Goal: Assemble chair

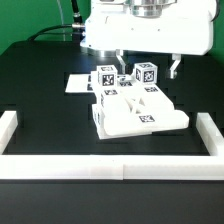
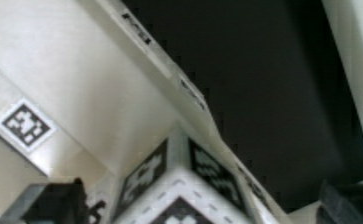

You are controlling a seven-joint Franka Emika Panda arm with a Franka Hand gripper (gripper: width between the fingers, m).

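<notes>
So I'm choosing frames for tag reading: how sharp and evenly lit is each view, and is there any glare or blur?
Exterior view: even light, black table matte with no glare, chair tags readable though small, soft shadow beside the white parts. Wrist view: very close and tilted, edges soft, tags on the chair cropped and skewed, white surfaces bright but not blown out.

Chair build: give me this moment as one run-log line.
fingers: open, holding nothing | position: above the chair parts | parts: clustered on the black table, tags up | marker board: flat behind the cluster

Matte white plastic chair (image 1: pixel 135 108) pieces, paper-like printed tags, glossy white arm (image 1: pixel 150 30), matte black table (image 1: pixel 40 85)
</notes>
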